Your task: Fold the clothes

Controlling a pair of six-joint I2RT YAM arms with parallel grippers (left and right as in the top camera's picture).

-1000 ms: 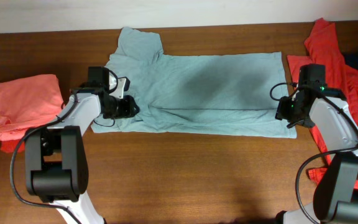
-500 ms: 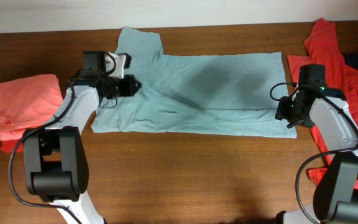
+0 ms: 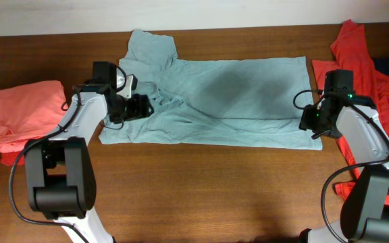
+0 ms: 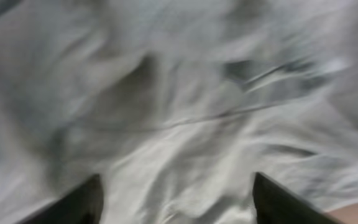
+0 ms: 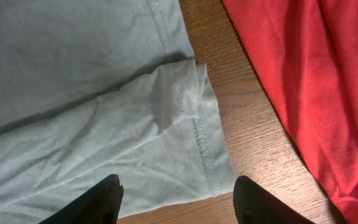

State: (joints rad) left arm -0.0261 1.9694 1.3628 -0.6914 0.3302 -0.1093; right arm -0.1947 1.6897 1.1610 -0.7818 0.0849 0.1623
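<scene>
Your left gripper (image 3: 138, 106) stands wide open over the left end of the pale grey-blue T-shirt (image 3: 235, 101), where the cloth is bunched into wrinkles. In the left wrist view its two fingers (image 4: 79, 202) frame rumpled fabric with nothing pinched between them. That view is blurred, so you cannot tell whether the tips touch the cloth. Your right gripper (image 3: 309, 120) is also spread wide and holds nothing. It hangs over the near hem corner at the shirt's other end, where a folded-over layer lies on the one below. The shirt lies spread across the table (image 3: 215, 189) between both arms. A salmon-pink garment (image 3: 26, 111) sits well apart on its left, and a red garment (image 3: 363, 54) lies on its right, just beside the hem.
</scene>
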